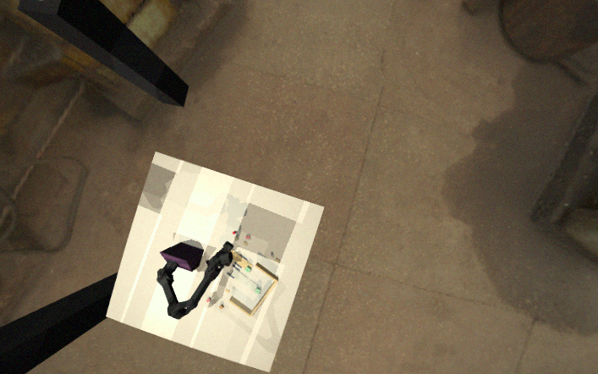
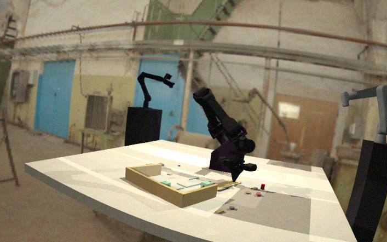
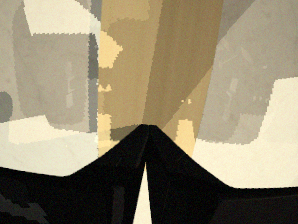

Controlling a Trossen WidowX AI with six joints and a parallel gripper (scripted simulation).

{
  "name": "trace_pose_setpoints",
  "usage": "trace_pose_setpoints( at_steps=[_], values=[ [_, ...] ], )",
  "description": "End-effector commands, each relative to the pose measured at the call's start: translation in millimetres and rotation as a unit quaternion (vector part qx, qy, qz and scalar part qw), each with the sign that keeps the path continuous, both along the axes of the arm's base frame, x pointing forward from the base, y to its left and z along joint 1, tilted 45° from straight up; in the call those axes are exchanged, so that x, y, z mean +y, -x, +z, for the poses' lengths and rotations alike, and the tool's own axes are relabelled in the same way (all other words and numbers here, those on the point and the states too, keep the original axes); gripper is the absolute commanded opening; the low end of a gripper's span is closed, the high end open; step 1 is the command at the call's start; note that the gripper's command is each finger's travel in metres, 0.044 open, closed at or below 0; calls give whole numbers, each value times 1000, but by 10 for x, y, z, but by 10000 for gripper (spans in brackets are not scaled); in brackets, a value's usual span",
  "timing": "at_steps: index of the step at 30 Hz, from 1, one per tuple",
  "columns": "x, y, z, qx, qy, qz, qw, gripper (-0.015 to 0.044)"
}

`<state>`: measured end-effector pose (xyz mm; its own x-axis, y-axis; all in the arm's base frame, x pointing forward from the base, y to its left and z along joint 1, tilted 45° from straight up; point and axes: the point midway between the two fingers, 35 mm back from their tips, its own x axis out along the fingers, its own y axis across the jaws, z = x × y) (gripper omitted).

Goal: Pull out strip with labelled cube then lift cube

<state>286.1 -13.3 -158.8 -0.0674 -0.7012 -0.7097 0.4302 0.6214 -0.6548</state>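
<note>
1. The gripper (image 1: pixel 232 253) (image 2: pixel 234 180) (image 3: pixel 147 132) is closed, its two fingertips meeting in a point with nothing visible pinched between them.
2. It points down at a tan board (image 1: pixel 237 255) (image 2: pixel 233 183) (image 3: pixel 155 75) – in the wrist view the tips overlap the board's middle, though I cannot tell whether they touch it.
3. A narrow dark strip (image 3: pixel 93 65) runs along the board's left edge in the wrist view.
4. Two green cubes, the first (image 1: pixel 248 268) (image 2: pixel 206 183) near the board and the second (image 1: pixel 258 290) (image 2: pixel 165 183) farther along, sit within the area framed by the tan walls (image 1: pixel 264 298) (image 2: pixel 155 186). Any label is too small to read, so I cannot tell which is the labelled cube.
5. Strips lie among the cubes, but which one is in one piece cannot be made out.
6. The walls stand on three sides; the side toward the arm (image 1: pixel 205 283) (image 2: pixel 223 120) has none.
7. Outside them, a red cylinder (image 1: pixel 234 232) (image 2: pixel 262 186) stands upright near a pink piece (image 1: pixel 248 237) (image 2: pixel 258 194).
8. A grey piece (image 2: pixel 231 207) lies just beside a flat tan piece (image 2: pixel 219 211) on the pale table (image 1: pixel 152 320) (image 2: pixel 78 168).
</note>
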Motion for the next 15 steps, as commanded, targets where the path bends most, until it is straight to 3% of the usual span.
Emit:
trace_pose_setpoints(
  at_steps=[1,15],
  values=[
    [-7,134,-39,11,-2,-6,1000,0],
    [66,311,-88,11,-2,-6,1000,0]
  ],
)
